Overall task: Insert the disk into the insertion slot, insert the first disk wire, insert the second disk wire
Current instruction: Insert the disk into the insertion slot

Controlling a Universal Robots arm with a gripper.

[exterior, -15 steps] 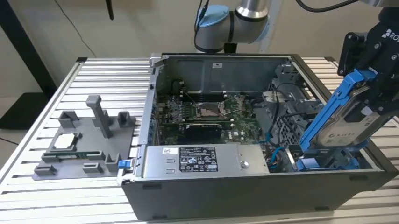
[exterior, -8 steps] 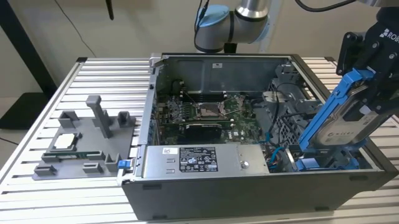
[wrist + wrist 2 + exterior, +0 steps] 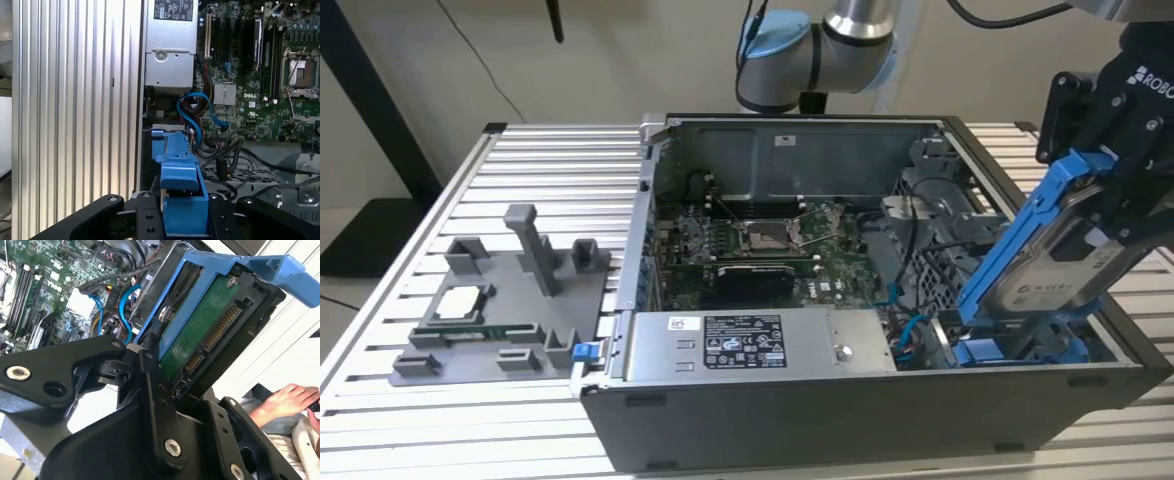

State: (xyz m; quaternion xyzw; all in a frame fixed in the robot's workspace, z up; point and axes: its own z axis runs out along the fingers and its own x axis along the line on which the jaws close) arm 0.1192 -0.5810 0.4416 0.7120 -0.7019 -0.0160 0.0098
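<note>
A tilted blue-framed silver disk [image 3: 1047, 270] blocked the blue-railed grey metal insertion slot [image 3: 1021, 350] at the near corner of the open grey computer case [image 3: 854, 420]; looped blue cables [image 3: 192, 94] crowded beside it. The slatted aluminium tabletop [image 3: 547, 150] lay free along its far edge.

The arm [image 3: 821, 45] is seen above the surface's far edge in the exterior view, with its blue-capped joint bent toward the exterior view's right. The end effector [image 3: 1101, 190] is held over the surface's edge on the exterior view's right, pointed downward and slightly tilted. Its black fingers [image 3: 152, 400] are closed on the disk [image 3: 200, 340], which is carried steeply tilted. In the first wrist view the end effector [image 3: 184, 215] is shown clamped on either side of it.
</note>
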